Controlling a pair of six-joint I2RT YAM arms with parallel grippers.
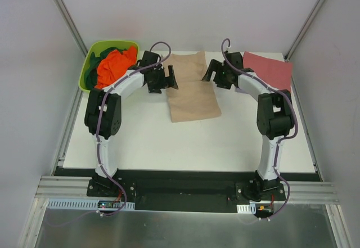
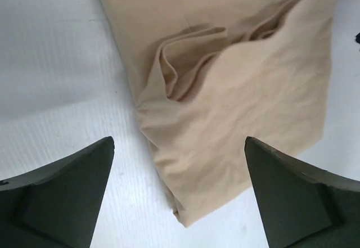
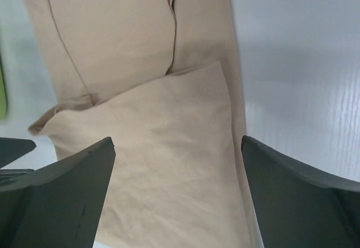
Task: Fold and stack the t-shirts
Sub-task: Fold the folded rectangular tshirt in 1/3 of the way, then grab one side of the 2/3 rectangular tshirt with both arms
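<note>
- The tan-beige soft cloth t-shirt [image 1: 194, 90] lies folded into a long strip at the middle rear of the white bench [image 1: 180, 141], with a flap doubled over its top layer.
- The left end effector [image 2: 179, 144] hovers over the shirt's left edge, jaws spread wide, gripping nothing.
- The right end effector [image 3: 177, 144] hovers over the shirt's right edge, likewise wide open and empty.
- A flat dusty red cloth t-shirt [image 1: 271, 71] lies at the right rear corner, partly hidden by the right arm [image 1: 264, 90].
- The lime-green plastic tub [image 1: 85, 71] at the left rear holds a crumpled bright orange t-shirt [image 1: 112, 65] and dark green cloth [image 1: 109, 50].
</note>
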